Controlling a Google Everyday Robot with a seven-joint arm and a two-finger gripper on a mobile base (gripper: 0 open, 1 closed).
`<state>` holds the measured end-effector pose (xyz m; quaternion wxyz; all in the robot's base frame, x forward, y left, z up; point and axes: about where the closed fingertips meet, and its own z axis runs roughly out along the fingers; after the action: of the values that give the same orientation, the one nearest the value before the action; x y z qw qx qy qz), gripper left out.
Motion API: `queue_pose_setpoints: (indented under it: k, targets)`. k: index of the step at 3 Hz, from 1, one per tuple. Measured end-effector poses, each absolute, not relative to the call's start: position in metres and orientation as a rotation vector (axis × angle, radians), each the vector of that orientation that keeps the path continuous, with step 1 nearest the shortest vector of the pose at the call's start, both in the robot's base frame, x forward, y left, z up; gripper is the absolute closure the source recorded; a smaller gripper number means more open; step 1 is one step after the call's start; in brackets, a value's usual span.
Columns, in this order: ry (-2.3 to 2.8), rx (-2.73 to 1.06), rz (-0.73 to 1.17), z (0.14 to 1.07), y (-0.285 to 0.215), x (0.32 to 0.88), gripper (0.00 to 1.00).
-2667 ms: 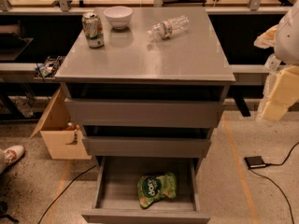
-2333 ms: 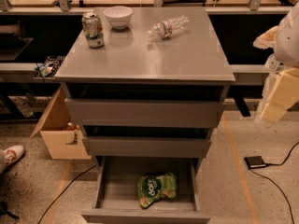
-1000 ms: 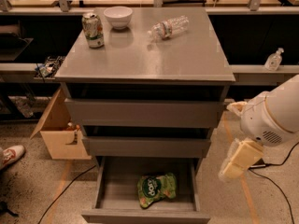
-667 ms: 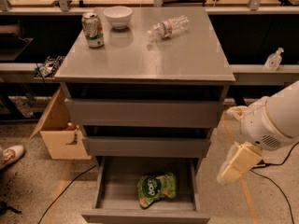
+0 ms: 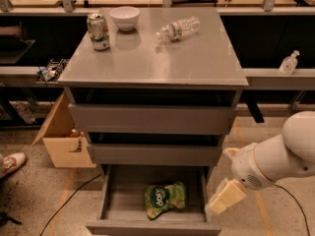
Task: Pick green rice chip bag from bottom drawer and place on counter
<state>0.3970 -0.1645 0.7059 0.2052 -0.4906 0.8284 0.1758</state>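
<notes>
Down low, one green rice chip bag (image 5: 165,199) lies flat on the floor of the bottom drawer (image 5: 118,203), a little right of the middle, with its dark round logo facing up. That drawer is pulled well out. The gripper (image 5: 225,196) hangs just outside the drawer's right wall, near the bag but not touching it, at the end of the one white arm (image 5: 283,156) that reaches in from the right. It is open. The two upper drawers (image 5: 150,119) sit further back. The counter (image 5: 197,58) carries three things: one drink can (image 5: 98,31) upright at the back left, one white bowl (image 5: 124,17) just beside it, and one clear plastic bottle (image 5: 178,29) lying on its side. One cardboard box (image 5: 61,141) stands on the floor to the left.
</notes>
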Motion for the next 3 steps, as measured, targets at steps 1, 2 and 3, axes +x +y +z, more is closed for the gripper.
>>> queue_pose_setpoints:
  k: [1,2,3]
  targets:
    - [2.331,-1.288,0.614,0.637,-0.142,0.398,0.0]
    - [2.333,-1.23,0.733,0.571,-0.105,0.402,0.0]
    - [2.328,-1.138,0.856,0.505,-0.065,0.406,0.0]
